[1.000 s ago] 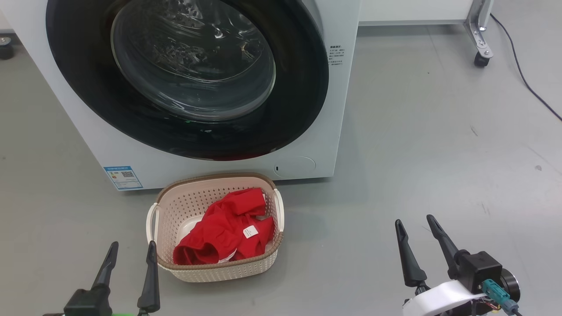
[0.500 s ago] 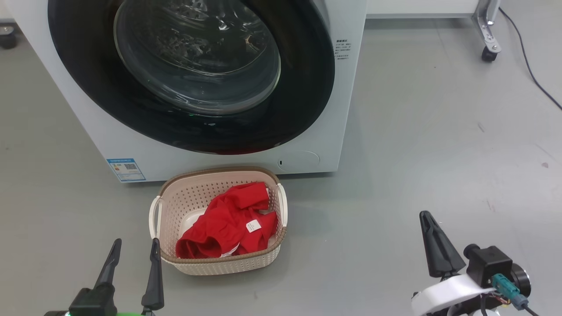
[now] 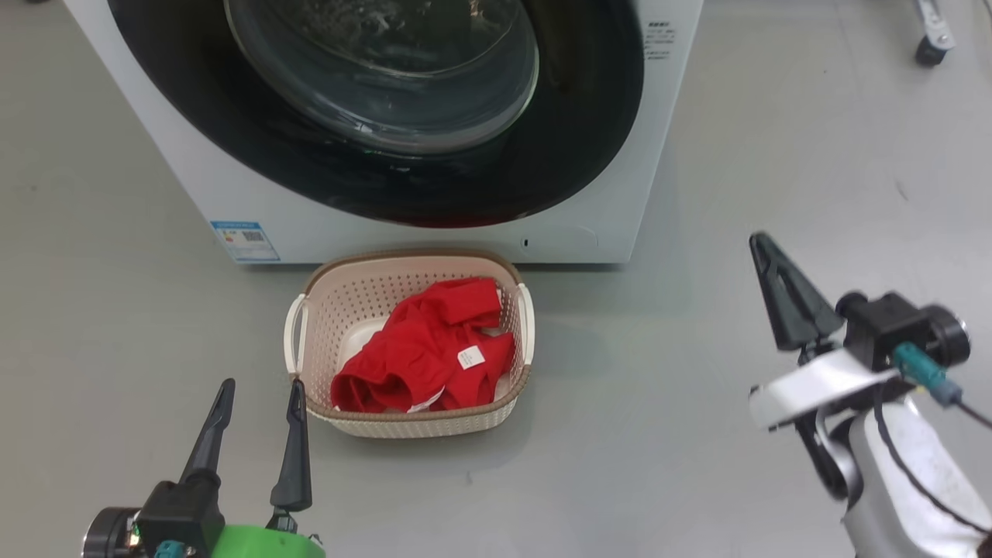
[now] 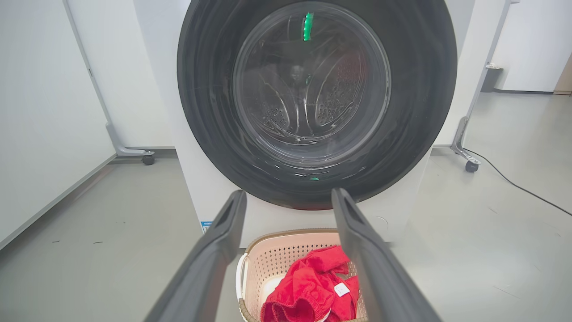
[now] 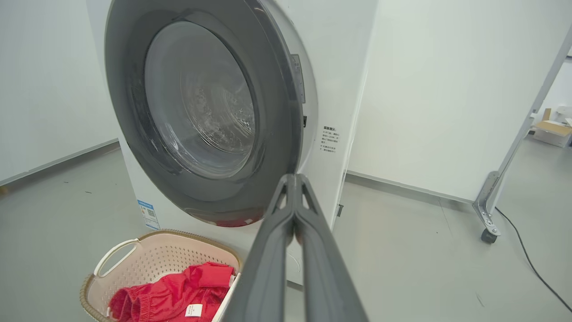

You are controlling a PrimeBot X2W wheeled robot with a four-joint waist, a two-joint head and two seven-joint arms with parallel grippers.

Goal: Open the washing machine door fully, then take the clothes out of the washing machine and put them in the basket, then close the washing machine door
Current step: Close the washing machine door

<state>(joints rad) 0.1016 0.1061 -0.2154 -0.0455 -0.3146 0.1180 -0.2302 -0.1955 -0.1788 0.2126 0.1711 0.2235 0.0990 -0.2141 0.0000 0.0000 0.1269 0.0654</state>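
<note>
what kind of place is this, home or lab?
Probably a lab or test room: the washing machine stands on a grey floor, with white partition panels on wheeled feet and a loose cable.

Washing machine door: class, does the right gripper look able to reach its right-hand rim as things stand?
Probably yes. The right gripper, fingers shut, points towards the rim of the washing machine door, with just floor between them; the basket sits off to its left.
</note>
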